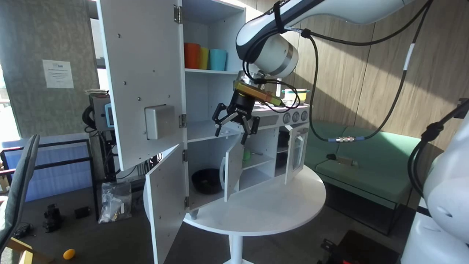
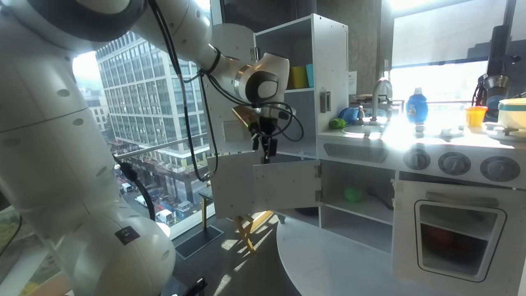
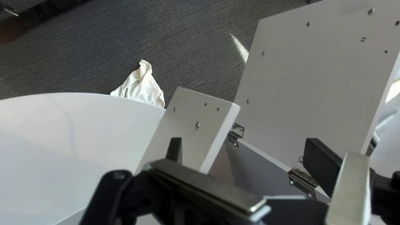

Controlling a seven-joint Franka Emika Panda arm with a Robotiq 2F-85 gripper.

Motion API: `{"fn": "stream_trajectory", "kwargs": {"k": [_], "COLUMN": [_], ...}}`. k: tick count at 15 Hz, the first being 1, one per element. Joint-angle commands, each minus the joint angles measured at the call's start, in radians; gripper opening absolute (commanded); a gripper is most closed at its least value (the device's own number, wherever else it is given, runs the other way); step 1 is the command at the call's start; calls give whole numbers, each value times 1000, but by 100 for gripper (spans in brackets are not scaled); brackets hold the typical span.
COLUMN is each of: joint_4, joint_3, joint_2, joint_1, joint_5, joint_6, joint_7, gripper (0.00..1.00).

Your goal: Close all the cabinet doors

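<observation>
Printed sheet [image 1: 58, 74] hangs on a grey wall [image 1: 33, 110] near the left of an exterior view, and a clear plastic bag [image 1: 115, 201] rests on the floor [image 1: 91, 234] below and right of it. Next comes the tall upper cabinet door [image 1: 146, 80], swung wide open, a small grey square panel [image 1: 160, 122] on its inner face. Under it the shorter lower cabinet door [image 1: 167, 201] is open too, angled outward near the rim of the round white table [image 1: 278, 209]. Metal hinges [image 1: 182, 121] join both to the tall white toy cabinet [image 1: 221, 91], whose high shelf [image 1: 205, 71] bears an orange cup [image 1: 191, 55], a yellow cup [image 1: 203, 58] and a teal cup [image 1: 218, 59]; a black bowl [image 1: 205, 182] sits at the bottom. Right of the bowl a third, small cabinet door [image 1: 233, 168] with a white handle [image 1: 222, 172] juts forward, open. Just above it hangs the tilted gripper [image 1: 231, 135], its fingers [image 1: 218, 131] spread well apart, as in the wrist view; whether a fingertip touches the small door I cannot tell. Farther right the oven door [image 1: 297, 154] stands ajar beneath three grey knobs [image 1: 295, 116], a yellow pot [image 1: 303, 95] higher up behind them. A green sofa [image 1: 362, 179] runs along the wood-panelled wall [image 1: 340, 80], and the robot arm's white base [image 1: 447, 198] stands at the right edge.
</observation>
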Motion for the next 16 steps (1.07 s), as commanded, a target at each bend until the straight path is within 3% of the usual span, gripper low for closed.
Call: {"fn": "stream_trajectory", "kwargs": {"k": [1,5,8,12,16], "joint_4": [-46,-127,-213,-289,-342], "joint_3": [15,40,72,121,150], "joint_2": [-6,-8,-37,-61,-98], "joint_1": [3,-4,-21,-77,-142], "joint_5": [5,-70,-204,-449,-658], "joint_6": [189,404,537,603,579], "joint_7": [88,207,337,567,774], "gripper": [100,100,100,100,100]}}
